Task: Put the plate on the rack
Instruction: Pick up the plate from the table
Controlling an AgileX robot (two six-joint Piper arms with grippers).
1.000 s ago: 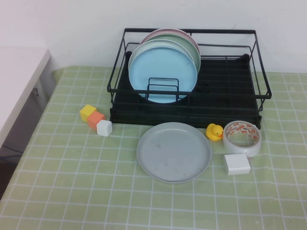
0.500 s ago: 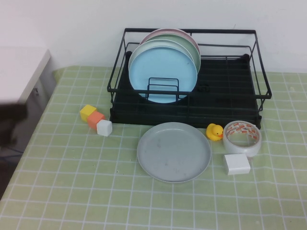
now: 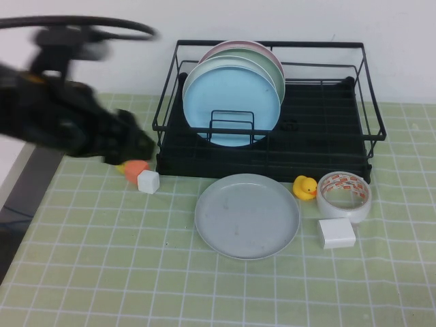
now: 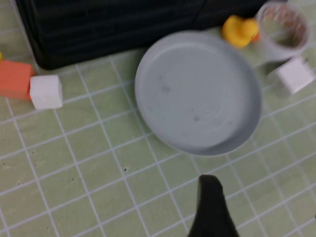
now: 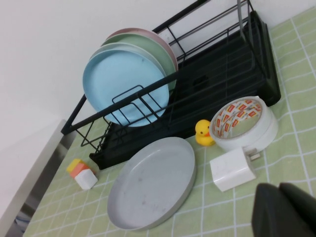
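Note:
The light grey plate (image 3: 247,215) lies flat on the green checked cloth, just in front of the black wire rack (image 3: 320,129). My left arm reaches in from the left, blurred, with the left gripper (image 3: 133,146) above the coloured cubes, left of the plate. In the left wrist view the plate (image 4: 197,91) lies ahead of the left gripper (image 4: 261,217), which is open and empty; one dark finger (image 4: 210,207) shows. The right gripper (image 5: 281,210) is shut and empty, held well above the table; the plate (image 5: 153,182) and the rack (image 5: 222,74) lie beyond it.
A light blue plate (image 3: 231,102), a pale green plate (image 3: 276,68) and a pink plate (image 3: 238,45) stand in the rack's left half. A yellow duck (image 3: 305,187), a tape roll (image 3: 344,196) and a white charger (image 3: 336,234) sit right of the plate. A white cube (image 3: 148,182) and an orange cube (image 3: 136,169) sit left.
My left arm has swept in from the left edge to above the cubes, hiding the yellow cube. The plate and the other things have not moved.

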